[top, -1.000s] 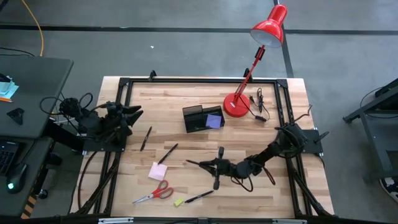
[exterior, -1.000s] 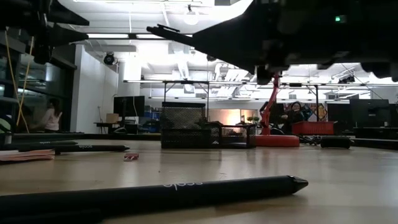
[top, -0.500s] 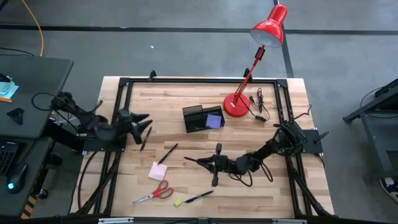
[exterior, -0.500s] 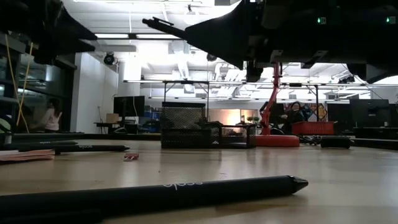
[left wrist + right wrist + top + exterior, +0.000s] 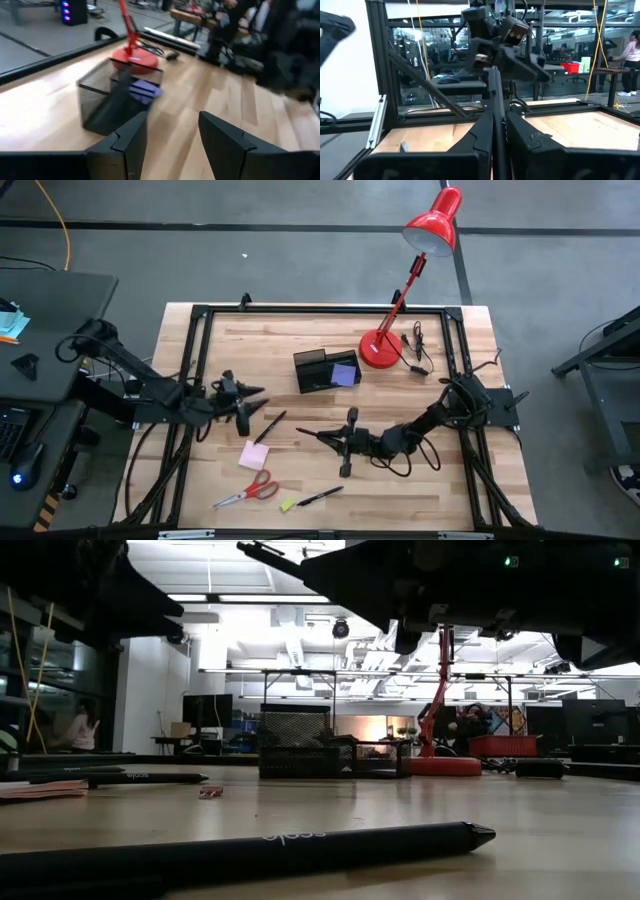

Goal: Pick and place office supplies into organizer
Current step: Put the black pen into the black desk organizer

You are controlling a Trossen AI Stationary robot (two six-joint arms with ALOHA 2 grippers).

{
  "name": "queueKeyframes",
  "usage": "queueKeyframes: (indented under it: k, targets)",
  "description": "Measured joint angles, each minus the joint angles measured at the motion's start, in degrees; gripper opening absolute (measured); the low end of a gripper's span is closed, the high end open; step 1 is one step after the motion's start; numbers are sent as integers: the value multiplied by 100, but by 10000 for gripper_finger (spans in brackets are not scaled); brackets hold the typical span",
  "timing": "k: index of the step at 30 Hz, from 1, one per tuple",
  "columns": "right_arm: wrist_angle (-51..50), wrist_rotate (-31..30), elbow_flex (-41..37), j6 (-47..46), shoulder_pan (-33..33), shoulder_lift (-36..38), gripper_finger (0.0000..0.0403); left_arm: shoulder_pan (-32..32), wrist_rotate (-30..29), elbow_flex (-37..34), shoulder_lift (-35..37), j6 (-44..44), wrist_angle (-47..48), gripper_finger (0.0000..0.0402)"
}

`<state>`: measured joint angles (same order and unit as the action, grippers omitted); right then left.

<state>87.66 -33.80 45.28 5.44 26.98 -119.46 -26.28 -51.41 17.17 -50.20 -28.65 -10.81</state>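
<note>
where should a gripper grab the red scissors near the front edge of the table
Grip the scissors from straight above, probably across the narrow neck where the red handles meet the blades. They lie flat on the table, blades toward the left edge, and nothing touches them, so a top-down pinch there looks easiest.

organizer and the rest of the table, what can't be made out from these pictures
- Black mesh organizer: motion-blurred in the left wrist view; only the purple sticky pad inside reads clearly.
- Tiny yellow piece: too small in the high view to identify.
- Long black pen: cut off by the low view's left edge.
- Red-handled scissors: not visible in the low view.
</note>
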Motion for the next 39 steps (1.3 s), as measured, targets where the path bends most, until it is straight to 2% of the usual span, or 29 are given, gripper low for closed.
queueKeyframes:
  k: [9, 20, 23, 29, 32, 39]
  targets:
    - [1, 0, 0, -42, 2, 0, 25, -3, 1490, 2, -1252, 1104, -1918, 168]
    - [4, 280, 0, -45, 4, 0, 23, -2, 2548, 2, -2503, 2570, -3874, 168]
    - [5, 280, 0, -45, 4, 0, 22, 2, 2674, 2, -2640, 2702, -4185, 182]
    - [8, 371, 0, -45, 4, 0, 18, 2, 2649, 2, -2664, 2676, -4286, 264]
    - [18, 505, 52, -76, -7, 0, 22, 2, 2648, 2, -2664, 2650, -4288, 292]
    - [-343, 809, 484, 40, -149, 0, 19, 2, 2610, 2, -2664, 2628, -4426, 294]
